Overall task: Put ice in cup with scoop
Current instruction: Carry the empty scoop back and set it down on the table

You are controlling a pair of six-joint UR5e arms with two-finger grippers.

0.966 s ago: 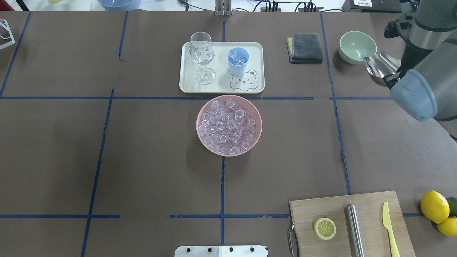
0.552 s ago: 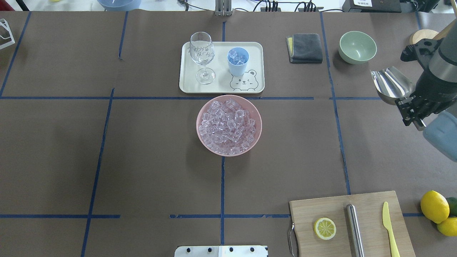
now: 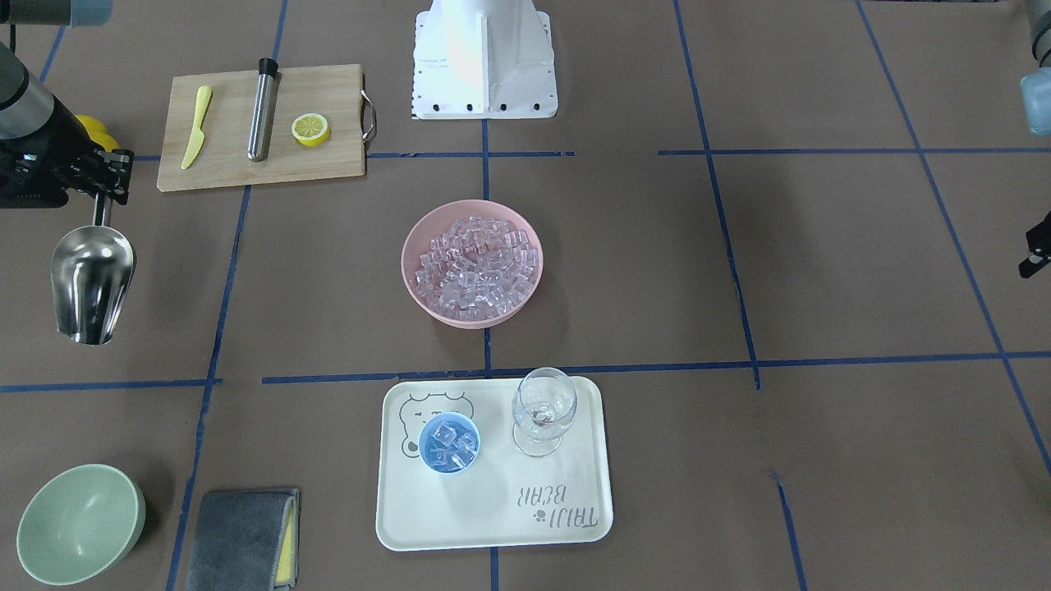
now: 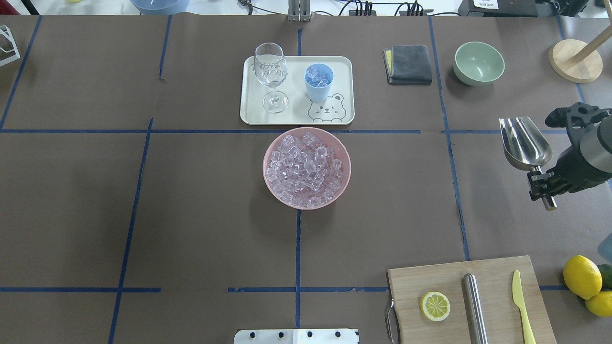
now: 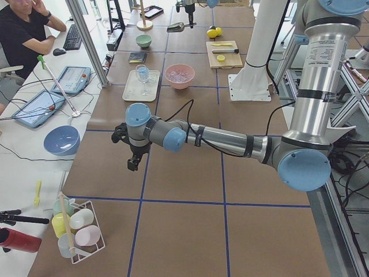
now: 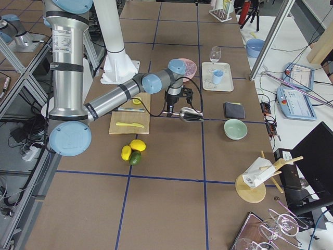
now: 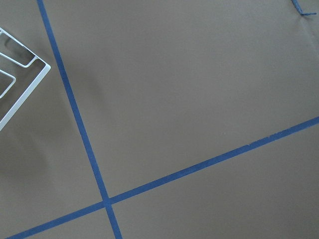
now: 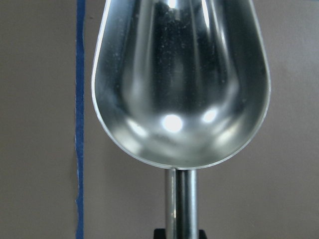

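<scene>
The steel scoop (image 4: 525,143) hangs empty over the table's right side, its trough facing up (image 8: 182,84). My right gripper (image 4: 542,184) is shut on its rod handle, as the front view also shows (image 3: 100,187). The light-blue cup (image 4: 319,81) stands on the white tray (image 4: 253,114) and holds a few ice cubes (image 3: 449,443). A heap of ice (image 4: 306,167) fills the pink bowl (image 4: 344,184) at mid-table. My left gripper (image 5: 134,161) hovers high over bare table far to the left. I cannot tell whether it is open or shut.
A wine glass (image 4: 271,71) stands beside the cup. A grey cloth (image 4: 409,64), a green bowl (image 4: 479,62) and a wooden stand (image 4: 573,59) sit at back right. A cutting board (image 4: 492,274) carries half a lemon, a steel cylinder and a yellow knife. Lemons (image 4: 581,276) lie beside it.
My right arm has carried the scoop from beside the green bowl toward the near side of the table. The wooden stand behind it now shows.
</scene>
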